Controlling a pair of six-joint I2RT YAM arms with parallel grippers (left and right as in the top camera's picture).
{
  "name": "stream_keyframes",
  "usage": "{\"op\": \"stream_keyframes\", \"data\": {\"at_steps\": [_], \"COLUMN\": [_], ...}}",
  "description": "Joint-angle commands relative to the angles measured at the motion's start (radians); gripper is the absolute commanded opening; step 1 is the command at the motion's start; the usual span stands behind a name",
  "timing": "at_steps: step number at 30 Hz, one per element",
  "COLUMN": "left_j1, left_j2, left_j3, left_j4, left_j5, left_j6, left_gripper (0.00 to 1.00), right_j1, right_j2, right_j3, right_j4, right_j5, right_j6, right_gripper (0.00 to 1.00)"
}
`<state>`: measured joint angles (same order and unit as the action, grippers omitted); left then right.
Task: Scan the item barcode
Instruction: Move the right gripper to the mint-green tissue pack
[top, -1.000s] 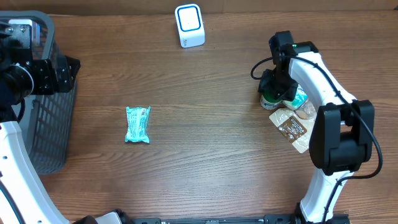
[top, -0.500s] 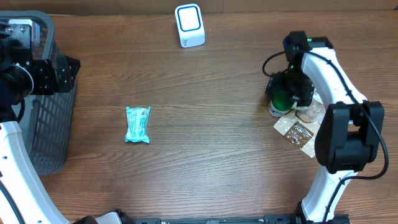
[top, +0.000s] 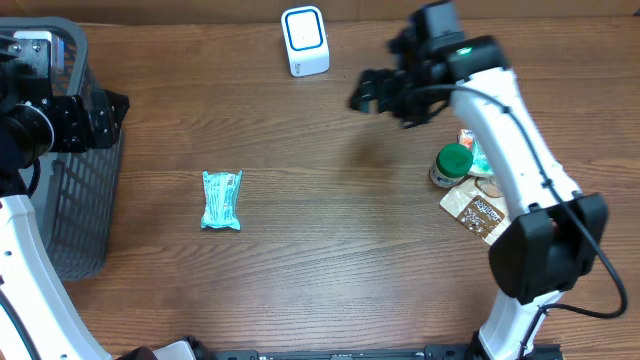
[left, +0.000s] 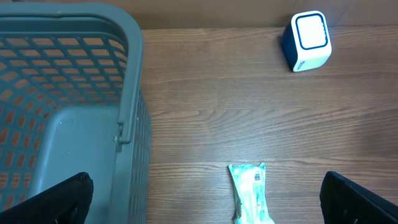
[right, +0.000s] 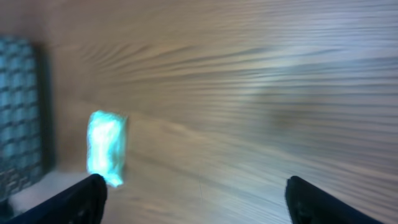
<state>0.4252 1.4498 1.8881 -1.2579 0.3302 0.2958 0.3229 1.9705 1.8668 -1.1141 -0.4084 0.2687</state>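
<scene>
- Overhead: a teal packet (top: 221, 200) lies flat on the table (top: 330, 260), near the basket (top: 70, 220). The right claw (top: 372, 98) hovers right of the scanner (top: 305, 41).
- Left wrist: the left claw (left: 208, 202) is spread wide and empty.
- Right wrist: blurred; the right claw is spread wide and empty.

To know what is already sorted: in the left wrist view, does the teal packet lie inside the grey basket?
No, the teal packet lies on the wooden table, outside the wall of the grey basket.
</scene>
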Motion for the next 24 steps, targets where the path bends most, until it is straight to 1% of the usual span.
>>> {"op": "stream_keyframes", "data": {"at_steps": [1, 6, 9, 15, 19, 24], "left_j1": [-0.007, -0.007, -0.007, -0.007, -0.007, -0.007], "left_j2": [0.002, 0.002, 0.002, 0.002, 0.002, 0.002], "left_j3": [-0.002, -0.002, -0.002, -0.002, -0.002, -0.002], "left_j4": [0.001, 0.001, 0.001, 0.001, 0.001, 0.001], "left_j5": [0.010, 0.010, 0.010, 0.010, 0.010, 0.010], "left_j6": [0.019, 0.019, 0.019, 0.019, 0.019, 0.019], "left_gripper": [1.00, 1.00, 0.99, 1.00, 1.00, 0.99], "right_j1": [0.111, 0.254, 0.325, 0.431, 0.491, 0.551], "right_j2": [0.034, 0.101, 0.143, 0.203, 0.241, 0.305], "right_j3": [-0.038, -0.072, -0.072, -0.072, -0.072, -0.072], "right_j4": [0.046, 0.153, 0.197, 0.259, 0.329, 0.408], "right_j5": [-0.090, -0.087, -0.064, 0.058, 0.084, 0.097], "right_j6": [0.049, 0.132, 0.185, 0.316, 0.377, 0.445], "right_gripper": [0.91, 0.90, 0.84, 0.68, 0.61, 0.58]}}
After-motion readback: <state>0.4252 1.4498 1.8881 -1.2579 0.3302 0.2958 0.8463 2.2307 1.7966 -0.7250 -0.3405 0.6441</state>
